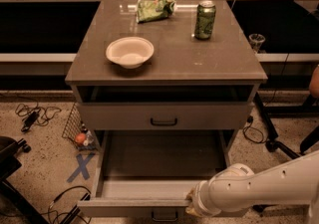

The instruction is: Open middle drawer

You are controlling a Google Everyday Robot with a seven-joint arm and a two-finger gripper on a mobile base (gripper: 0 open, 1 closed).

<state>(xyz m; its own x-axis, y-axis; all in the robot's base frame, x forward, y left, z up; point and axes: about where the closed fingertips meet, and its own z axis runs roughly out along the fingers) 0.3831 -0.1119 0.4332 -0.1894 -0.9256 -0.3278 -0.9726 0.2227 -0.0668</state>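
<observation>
My smooth, white, rounded arm [264, 188] is showing small dark dots along its shell; my gripper [191, 203] is sitting low in view, right of centre.

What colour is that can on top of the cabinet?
The can is green, clearest in the camera view; the gripper is at the front of the pulled-out drawer.

White arm [264, 188] low and near level, in from the right, claw [192, 203] at its leftward tip
</observation>
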